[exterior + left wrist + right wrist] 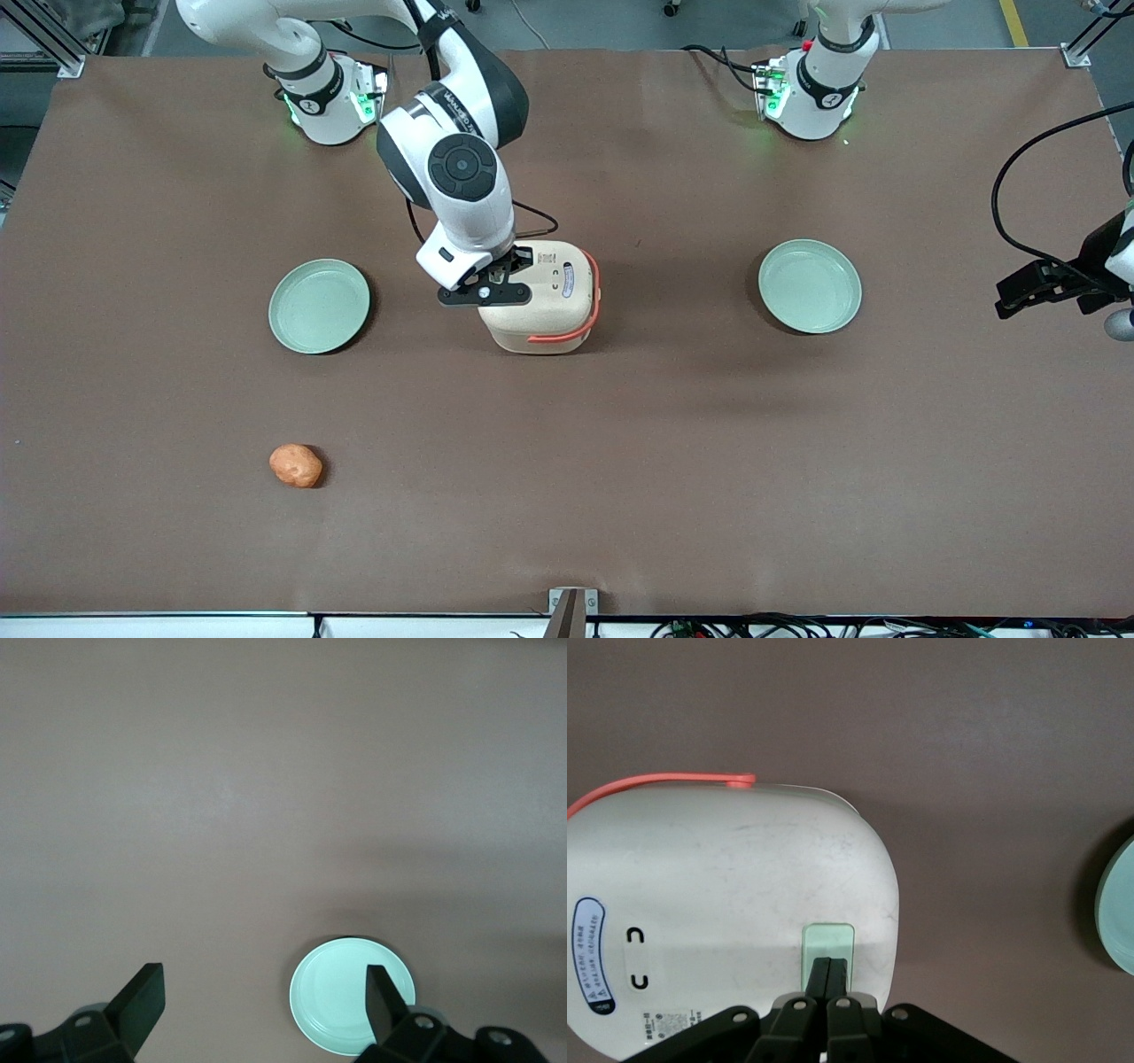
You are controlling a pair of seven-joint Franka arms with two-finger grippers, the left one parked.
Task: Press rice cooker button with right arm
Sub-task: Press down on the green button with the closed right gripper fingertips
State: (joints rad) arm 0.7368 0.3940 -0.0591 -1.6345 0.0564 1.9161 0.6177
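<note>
The cream-beige rice cooker (545, 301) with its salmon-orange handle (567, 335) stands mid-table with its lid shut. In the right wrist view its lid (726, 904) fills the lower left of the frame, with a pale green rectangular button (829, 941) near one edge. My right arm (461, 168) reaches over the cooker. My gripper (507, 270) (831, 967) is shut, its two fingers pressed together with nothing between them. The fingertips (822, 970) rest on the green button.
Two round pale green plates lie beside the cooker, one toward the working arm's end (319, 305) and one toward the parked arm's end (810, 285), the latter also in the left wrist view (341, 992). An orange-brown lump (296, 465) lies nearer the front camera.
</note>
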